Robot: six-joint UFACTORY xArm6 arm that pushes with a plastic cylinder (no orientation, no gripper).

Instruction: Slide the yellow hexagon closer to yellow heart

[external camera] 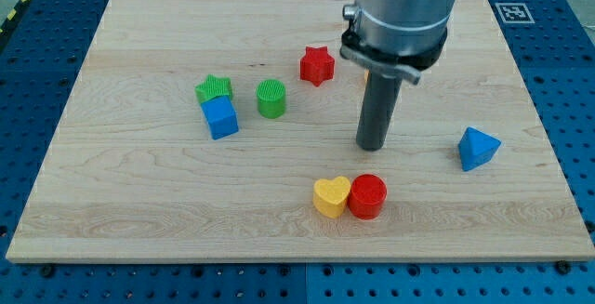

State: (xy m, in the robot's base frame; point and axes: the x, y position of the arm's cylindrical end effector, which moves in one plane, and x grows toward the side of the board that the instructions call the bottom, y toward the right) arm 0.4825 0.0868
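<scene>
The yellow heart [332, 196] lies at the view's lower middle and touches a red cylinder [368, 196] on its right. Only a thin orange-yellow sliver [366, 77] shows at the left edge of the rod, below the arm's grey collar; it may be the yellow hexagon, and the rest is hidden behind the arm. My tip [372, 146] rests on the board above the red cylinder, apart from it and from the heart.
A red star [317, 64] lies left of the rod. A green cylinder [271, 98], a green star [214, 87] and a blue cube [220, 117] sit at the left. A blue triangular block [478, 147] is at the right.
</scene>
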